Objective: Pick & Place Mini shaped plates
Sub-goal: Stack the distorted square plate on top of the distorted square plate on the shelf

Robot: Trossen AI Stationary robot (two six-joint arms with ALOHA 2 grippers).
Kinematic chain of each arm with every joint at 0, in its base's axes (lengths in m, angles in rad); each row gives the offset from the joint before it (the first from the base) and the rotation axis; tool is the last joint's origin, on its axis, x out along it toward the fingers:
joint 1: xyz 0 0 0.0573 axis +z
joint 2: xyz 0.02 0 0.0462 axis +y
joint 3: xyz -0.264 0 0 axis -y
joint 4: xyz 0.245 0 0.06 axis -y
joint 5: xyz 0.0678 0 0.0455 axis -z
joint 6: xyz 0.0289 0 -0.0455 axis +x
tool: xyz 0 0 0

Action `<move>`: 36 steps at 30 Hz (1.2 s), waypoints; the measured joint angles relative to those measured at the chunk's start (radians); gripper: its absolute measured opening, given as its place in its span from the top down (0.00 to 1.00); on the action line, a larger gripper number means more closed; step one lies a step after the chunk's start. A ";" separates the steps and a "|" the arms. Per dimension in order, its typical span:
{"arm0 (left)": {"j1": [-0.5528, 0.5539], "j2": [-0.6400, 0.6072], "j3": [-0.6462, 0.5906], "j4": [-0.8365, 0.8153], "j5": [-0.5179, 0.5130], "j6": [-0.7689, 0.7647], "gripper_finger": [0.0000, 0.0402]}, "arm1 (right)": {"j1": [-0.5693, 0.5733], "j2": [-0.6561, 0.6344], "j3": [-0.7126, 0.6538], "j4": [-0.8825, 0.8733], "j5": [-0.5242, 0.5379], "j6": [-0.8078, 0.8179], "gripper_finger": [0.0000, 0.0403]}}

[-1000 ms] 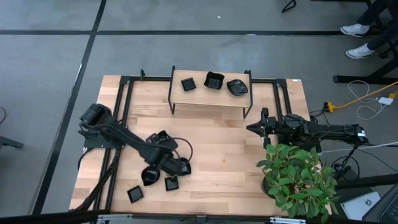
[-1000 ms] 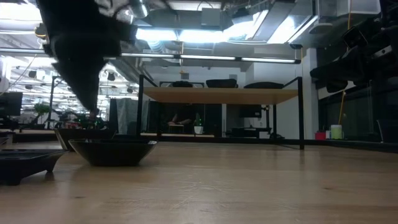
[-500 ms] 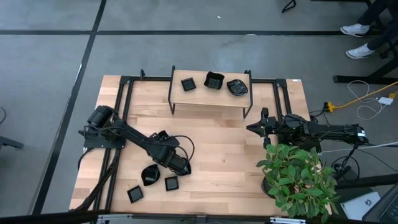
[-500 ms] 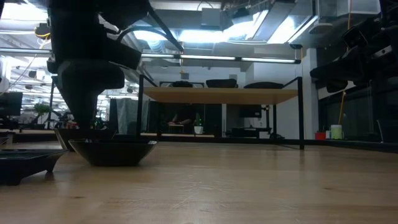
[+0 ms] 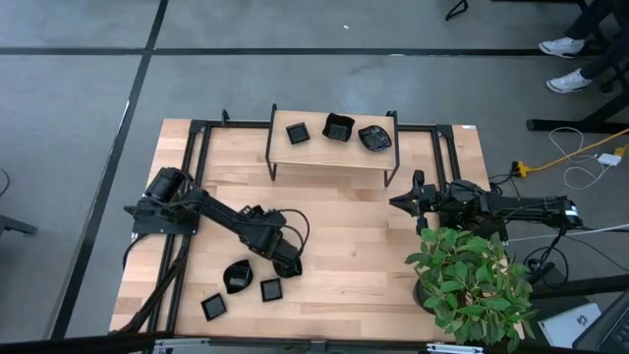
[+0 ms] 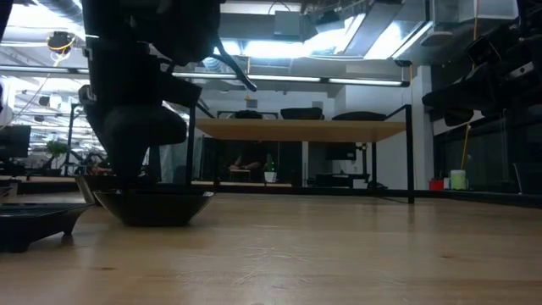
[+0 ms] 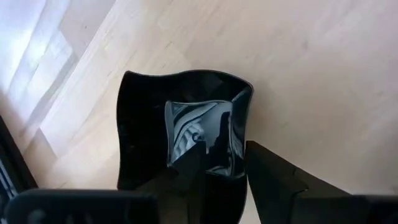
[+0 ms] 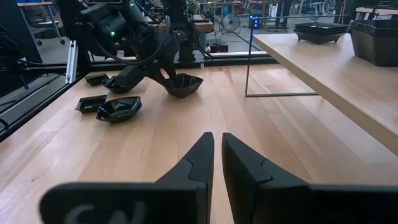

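Note:
A wavy-edged square mini plate [image 7: 180,124] rests flat on the wooden table [image 5: 344,246] left of its middle, and also shows as a dark bowl shape in the low view [image 6: 152,206]. My left gripper [image 7: 221,158] comes down on it steeply from above, open. One finger [image 7: 186,177] is over the plate's hollow and the other [image 7: 273,180] is outside its rim. Three more mini plates [image 5: 238,276] [image 5: 270,290] [image 5: 213,306] lie nearer the front edge. My right gripper [image 8: 217,155] waits shut at the table's right side, holding nothing. My left gripper straddles one side of the plate's rim [image 7: 239,168], one finger inside the hollow and one outside. The fingers slant down from the table's left. I cannot tell whether either finger touches the plate, which sits on the table.
A raised wooden shelf [image 5: 334,157] on black legs stands at the far edge with three stacks of mini plates [image 5: 338,129] on it. A potted plant [image 5: 470,280] fills the near right corner. Black frame rails [image 5: 192,167] run along the table's left and far sides.
My left gripper has sunk toward the wavy-edged plate and drifted a little toward the table's far side, tipping more steeply down. The plates have stayed where they were.

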 joint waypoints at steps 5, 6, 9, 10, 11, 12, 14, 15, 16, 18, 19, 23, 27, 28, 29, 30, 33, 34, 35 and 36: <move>0.006 0.000 0.000 -0.001 0.031 0.025 0.76 | 0.000 0.000 0.000 0.000 0.000 0.000 0.92; 0.007 0.000 0.000 0.000 0.030 0.025 0.77 | 0.000 0.000 0.000 0.000 0.000 0.000 0.92; 0.012 0.000 0.000 0.000 0.030 0.026 0.79 | 0.000 0.000 0.000 0.000 0.000 0.000 0.92; 0.014 0.000 0.000 0.000 0.030 0.025 0.80 | 0.000 0.000 0.000 0.000 0.000 0.000 0.92; 0.016 0.000 0.000 0.000 0.030 0.021 0.82 | 0.000 0.000 0.000 0.000 0.000 0.000 0.92; 0.020 0.000 0.000 0.000 0.030 0.018 0.84 | 0.000 0.000 0.000 0.000 0.000 0.000 0.92; 0.025 0.000 0.000 0.000 0.028 0.019 0.88 | 0.000 0.000 0.000 0.000 0.000 0.000 0.92; 0.027 0.000 0.000 0.000 0.027 0.019 0.91 | 0.000 0.000 0.000 0.000 0.000 0.000 0.92; 0.027 0.000 0.000 0.000 0.027 0.019 0.94 | 0.000 0.000 0.000 0.000 0.000 0.000 0.92; 0.027 0.000 0.000 -0.002 0.022 0.019 0.98 | 0.000 0.000 0.000 0.000 0.000 0.000 0.92; 0.026 0.000 0.000 -0.004 0.019 0.019 0.99 | 0.000 0.000 0.000 0.000 0.000 0.000 0.92; 0.026 0.000 0.000 -0.009 0.025 0.029 0.99 | 0.000 0.000 0.000 0.000 0.000 0.000 0.92; 0.026 0.000 0.000 -0.011 0.044 0.051 0.99 | 0.000 0.000 0.000 0.000 0.000 0.000 0.92; 0.026 0.000 0.000 -0.011 0.050 0.058 0.99 | 0.000 0.000 0.000 0.000 0.000 0.000 0.92; 0.026 0.000 0.000 -0.012 0.054 0.065 0.99 | 0.000 0.000 0.000 0.000 0.000 0.000 0.92; 0.026 0.000 0.000 -0.012 0.059 0.069 0.99 | 0.000 0.000 0.000 0.000 0.000 0.000 0.92; 0.026 -0.012 0.000 -0.016 0.065 0.078 0.99 | 0.000 0.000 0.000 0.000 0.000 0.000 0.92; 0.026 -0.020 0.000 -0.016 0.064 0.078 0.99 | 0.000 0.000 0.000 0.000 0.000 0.000 0.92; 0.026 -0.030 0.000 -0.017 0.063 0.077 0.99 | 0.000 0.000 0.000 0.000 0.000 0.000 0.92; 0.026 -0.043 0.000 -0.016 0.062 0.077 0.99 | 0.000 0.000 0.000 0.000 0.000 0.000 0.92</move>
